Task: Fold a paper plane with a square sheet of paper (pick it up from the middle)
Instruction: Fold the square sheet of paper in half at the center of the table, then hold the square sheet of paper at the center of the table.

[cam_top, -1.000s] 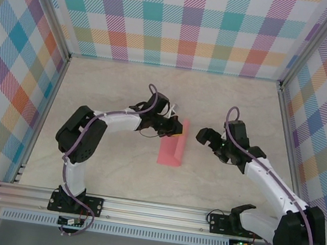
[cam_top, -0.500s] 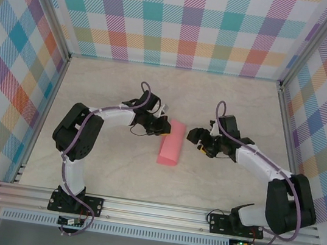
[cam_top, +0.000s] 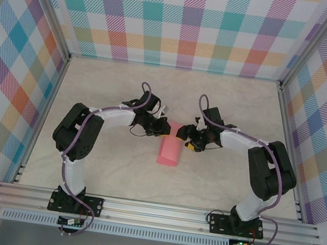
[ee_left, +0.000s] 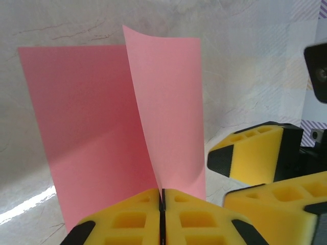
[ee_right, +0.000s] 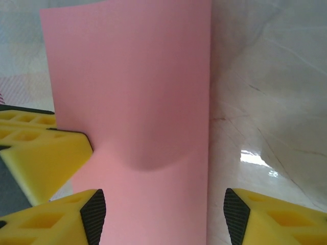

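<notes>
Plaid walls ring the pale marbled table [cam_top: 114, 164], and near its middle lies the square sheet of paper [cam_top: 169, 151], one part flat on the surface and the other standing up as a curved flap. Coming from the left at the sheet's far end, the left gripper [ee_left: 161, 196] has its jaws pressed together on the flap's edge. From the right, the right gripper [ee_right: 163, 209] straddles the sheet with jaws well apart, gripping nothing. The risk, as I judge it, is a crooked crease: if the right jaws catch the bowed flap unevenly, or the left pinch slips on such thin paper, the halves would skew or crumple.
</notes>
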Available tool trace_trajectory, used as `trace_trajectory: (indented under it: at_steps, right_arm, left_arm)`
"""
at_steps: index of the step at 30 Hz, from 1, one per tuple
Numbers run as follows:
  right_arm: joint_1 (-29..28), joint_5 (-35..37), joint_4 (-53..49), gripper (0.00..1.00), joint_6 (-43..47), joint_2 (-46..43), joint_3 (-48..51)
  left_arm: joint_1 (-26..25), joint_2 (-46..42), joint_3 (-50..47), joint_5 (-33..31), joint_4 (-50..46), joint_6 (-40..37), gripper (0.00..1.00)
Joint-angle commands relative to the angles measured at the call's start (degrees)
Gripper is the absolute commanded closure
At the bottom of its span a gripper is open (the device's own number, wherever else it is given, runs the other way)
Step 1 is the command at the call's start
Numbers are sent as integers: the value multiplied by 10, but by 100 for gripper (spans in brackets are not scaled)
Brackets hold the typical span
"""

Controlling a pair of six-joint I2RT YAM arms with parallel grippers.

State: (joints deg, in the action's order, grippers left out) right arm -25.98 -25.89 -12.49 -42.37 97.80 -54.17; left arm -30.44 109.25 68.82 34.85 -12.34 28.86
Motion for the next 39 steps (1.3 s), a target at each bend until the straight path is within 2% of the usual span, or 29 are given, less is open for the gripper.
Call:
trace_trajectory:
  at_steps: [1, 9, 13, 15, 19, 23, 28, 34, 39]
  right_arm:
    - [-10, 15, -34, 37, 18, 21, -26]
    - [-18, 10, -46, 40, 30, 55, -39]
    - [-19, 20, -50, 40, 30, 60, -41]
    - [-19, 26, -52, 40, 27, 63, -43]
    - [-20, 27, -46, 40, 21, 68, -44]
    - [-20, 30, -42, 38, 17, 70, -45]
    - [-30, 42, -69, 36, 27, 81, -69]
    - [-45, 109, -142, 34, 27, 98, -110]
    - [-56, 115, -163, 32, 40, 116, -130]
  left_arm:
    - [3, -3, -2, -1, -6, -7, 90]
    - [3, -6, -4, -8, -3, -2, 88]
    - [3, -15, -9, -31, -8, -1, 78]
    - [3, -28, -14, -42, -6, 4, 66]
    - [3, -70, -33, -87, -11, 15, 57]
    - [3, -120, -62, -150, -26, 27, 54]
    - [3, -160, -102, -191, -24, 44, 56]
    - [3, -163, -116, -197, -23, 58, 57]
    - [3, -169, -120, -202, -18, 64, 58]
